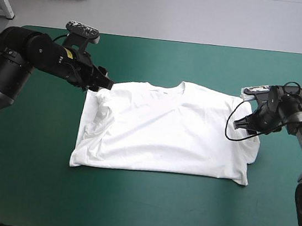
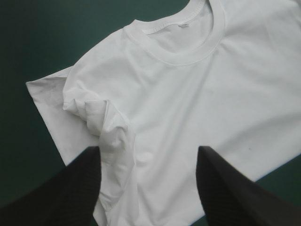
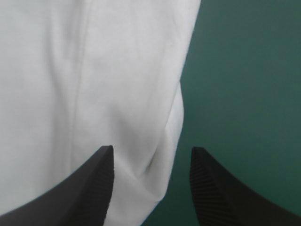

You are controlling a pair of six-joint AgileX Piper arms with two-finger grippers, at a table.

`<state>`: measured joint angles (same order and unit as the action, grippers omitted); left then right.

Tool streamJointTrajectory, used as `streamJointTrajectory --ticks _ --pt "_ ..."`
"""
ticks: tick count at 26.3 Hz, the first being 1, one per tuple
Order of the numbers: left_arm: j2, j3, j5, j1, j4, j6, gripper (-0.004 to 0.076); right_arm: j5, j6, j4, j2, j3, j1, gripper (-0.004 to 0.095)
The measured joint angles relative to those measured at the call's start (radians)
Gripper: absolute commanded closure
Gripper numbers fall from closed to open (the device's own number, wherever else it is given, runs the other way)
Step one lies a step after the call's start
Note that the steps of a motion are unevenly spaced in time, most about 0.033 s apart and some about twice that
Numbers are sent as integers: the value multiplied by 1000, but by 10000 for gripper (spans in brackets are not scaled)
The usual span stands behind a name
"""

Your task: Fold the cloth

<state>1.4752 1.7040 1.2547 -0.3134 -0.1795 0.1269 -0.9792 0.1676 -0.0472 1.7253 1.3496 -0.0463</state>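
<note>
Because the T-shirt (image 1: 165,129) lies spread flat, neck toward the far edge, in the middle of the teal-green table (image 1: 30,186), the left gripper (image 1: 106,83) and right gripper (image 1: 235,123) hang open and empty over its opposite sleeves, likely poised to pinch them.

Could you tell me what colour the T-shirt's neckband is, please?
White, matching the T-shirt; the neckband shows best in the left wrist view.

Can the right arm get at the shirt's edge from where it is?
Probably yes: the right gripper is open, the edge of the T-shirt between its fingers, nothing blocking.
</note>
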Motion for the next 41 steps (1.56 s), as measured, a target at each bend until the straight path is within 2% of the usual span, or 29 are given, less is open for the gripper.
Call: streamJointTrajectory --ticks 6,12,13,15,16,17,18,27,32,35,41 --pt "0 0 0 0 0 0 283 11 7 65 41 0 83 426" --pt "0 0 0 0 0 0 283 10 27 109 73 0 96 449" --pt "0 0 0 0 0 1 283 6 31 119 87 0 96 477" --pt "0 0 0 0 0 2 283 -2 32 126 107 0 96 605" --pt "0 0 0 0 0 4 283 -4 32 126 112 0 96 724" --pt "0 0 0 0 0 4 283 -5 32 131 118 0 96 790" --pt "0 0 0 0 0 4 283 -5 32 138 120 1 96 923" --pt "-28 0 0 0 1 5 283 -67 54 172 124 68 96 921" --pt "-55 0 0 0 2 5 283 -102 77 258 71 116 95 921" --pt "-64 0 0 0 2 5 283 -135 87 278 52 119 70 921" --pt "-71 0 0 0 -1 5 283 -135 102 274 58 120 -64 921"
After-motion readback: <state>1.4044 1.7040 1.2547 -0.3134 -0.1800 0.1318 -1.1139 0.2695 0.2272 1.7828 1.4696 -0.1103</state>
